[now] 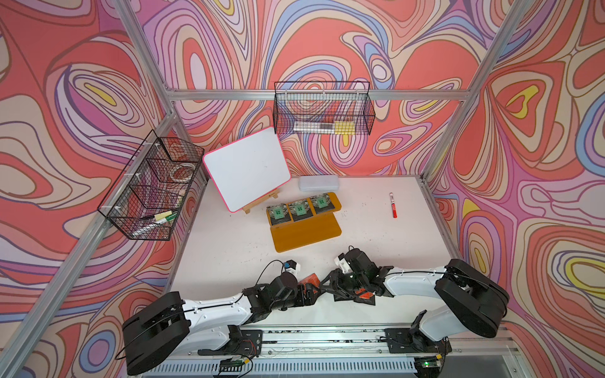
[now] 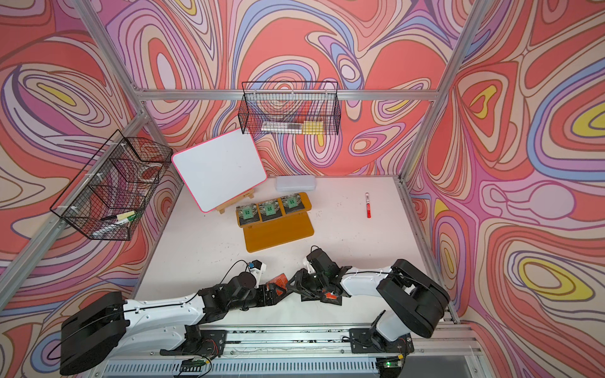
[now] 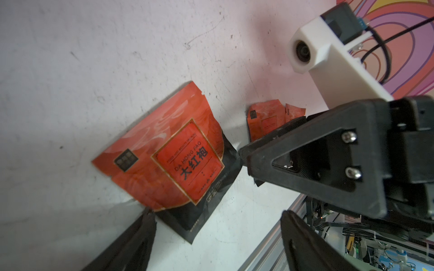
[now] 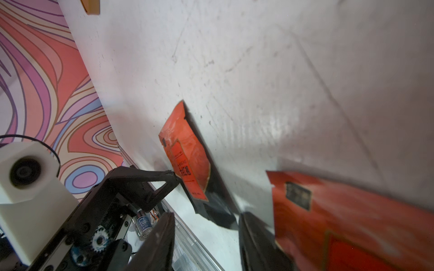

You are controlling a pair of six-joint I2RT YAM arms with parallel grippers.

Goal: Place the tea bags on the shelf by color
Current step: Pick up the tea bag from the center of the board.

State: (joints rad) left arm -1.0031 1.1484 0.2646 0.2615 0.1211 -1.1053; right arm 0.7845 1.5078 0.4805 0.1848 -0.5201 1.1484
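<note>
The mustard-yellow shelf stands mid-table in both top views; three green tea bags line its upper board and the lower board is bare. Near the front edge my two grippers meet tip to tip. In the left wrist view an orange-red tea bag lies flat ahead of my open left gripper, its corner by one fingertip. Two more orange-red tea bags lie behind the right arm's finger, which touches the near bag's edge. My right gripper is open over a tea bag's black end, with another orange-red tea bag just outside one finger.
A pink-edged whiteboard on an easel stands left of the shelf, with a translucent case behind the shelf. A red marker lies to the right. Wire baskets hang on the back wall and left wall. An aluminium rail runs along the front.
</note>
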